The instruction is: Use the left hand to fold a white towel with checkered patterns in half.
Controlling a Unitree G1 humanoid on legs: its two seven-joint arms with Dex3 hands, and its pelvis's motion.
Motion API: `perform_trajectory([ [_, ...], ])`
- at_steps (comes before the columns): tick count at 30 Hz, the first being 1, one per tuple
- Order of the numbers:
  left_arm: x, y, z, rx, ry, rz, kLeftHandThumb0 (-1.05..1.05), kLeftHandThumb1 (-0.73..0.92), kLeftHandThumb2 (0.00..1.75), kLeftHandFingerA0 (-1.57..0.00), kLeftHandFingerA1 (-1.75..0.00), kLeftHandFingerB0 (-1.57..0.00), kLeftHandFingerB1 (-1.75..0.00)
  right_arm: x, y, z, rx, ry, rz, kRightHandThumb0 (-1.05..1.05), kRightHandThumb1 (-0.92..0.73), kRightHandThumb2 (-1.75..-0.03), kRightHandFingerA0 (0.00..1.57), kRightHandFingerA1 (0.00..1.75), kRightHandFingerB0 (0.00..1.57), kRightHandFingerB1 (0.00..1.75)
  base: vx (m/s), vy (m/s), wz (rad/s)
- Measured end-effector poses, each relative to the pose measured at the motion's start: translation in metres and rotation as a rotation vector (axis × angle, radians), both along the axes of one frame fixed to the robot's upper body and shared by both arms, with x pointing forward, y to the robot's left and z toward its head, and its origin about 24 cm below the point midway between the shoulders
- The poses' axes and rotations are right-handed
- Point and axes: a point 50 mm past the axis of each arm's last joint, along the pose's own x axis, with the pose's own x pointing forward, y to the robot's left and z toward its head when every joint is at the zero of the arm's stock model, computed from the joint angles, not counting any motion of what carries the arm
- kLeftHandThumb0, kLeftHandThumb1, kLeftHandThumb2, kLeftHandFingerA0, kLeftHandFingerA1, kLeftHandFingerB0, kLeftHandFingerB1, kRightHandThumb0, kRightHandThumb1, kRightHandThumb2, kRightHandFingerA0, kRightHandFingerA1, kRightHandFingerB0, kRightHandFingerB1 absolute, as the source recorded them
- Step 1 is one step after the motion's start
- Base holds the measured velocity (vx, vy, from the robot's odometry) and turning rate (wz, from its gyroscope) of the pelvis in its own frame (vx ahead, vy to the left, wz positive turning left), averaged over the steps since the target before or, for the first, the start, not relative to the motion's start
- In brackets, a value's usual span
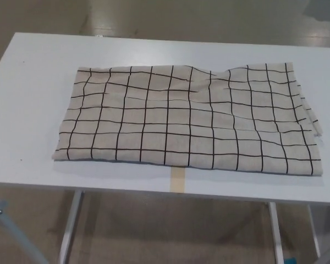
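Neither hand shows, so their state can't be told. One checkered towel [190, 118] lies flat mid-table, long axis left-right, its left edge on the left arm's side; layered right edge hints, perhaps, it's doubled already. One white table [33, 66], one tape strip [178, 179] at its near edge.

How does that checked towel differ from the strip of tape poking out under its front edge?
The towel is wide and covers much of the table; the tape is a short, narrow strip. The towel is off-white with a black grid; the tape is plain tan. The towel is rumpled near its right side; the tape is smooth. Both lie flat on the table.
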Motion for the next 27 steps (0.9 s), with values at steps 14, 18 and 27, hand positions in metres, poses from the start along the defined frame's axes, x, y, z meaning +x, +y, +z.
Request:
perform_trajectory([
  [14, -0.001, -0.008, 0.012, 0.054, -0.077, -0.207, -0.05, 0.47, 0.9, -0.06, -0.52, 0.0, -0.47, -0.001, 0.02, 0.011, 0.002, -0.068, 0.025, -0.23, -0.54, -0.56, 0.47, 0.58, 0.42, 0.5, 0.0, 0.0, 0.0],
  [18, -0.002, -0.015, 0.024, 0.086, -0.13, -0.33, -0.12, 0.35, 0.85, -0.14, -0.54, -0.07, -0.48, -0.004, 0.036, 0.016, -0.006, -0.082, 0.091, -0.31, -0.54, -0.56, 0.48, 0.5, 0.45, 0.48, 0.0, 0.0, 0.0],
  [27, -0.017, -0.034, 0.055, 0.166, -0.255, -0.538, -0.15, 0.24, 0.8, -0.16, -0.56, -0.08, -0.5, -0.012, 0.053, 0.009, -0.011, -0.035, 0.192, -0.32, -0.54, -0.56, 0.48, 0.51, 0.46, 0.48, 0.0, 0.0, 0.0],
])
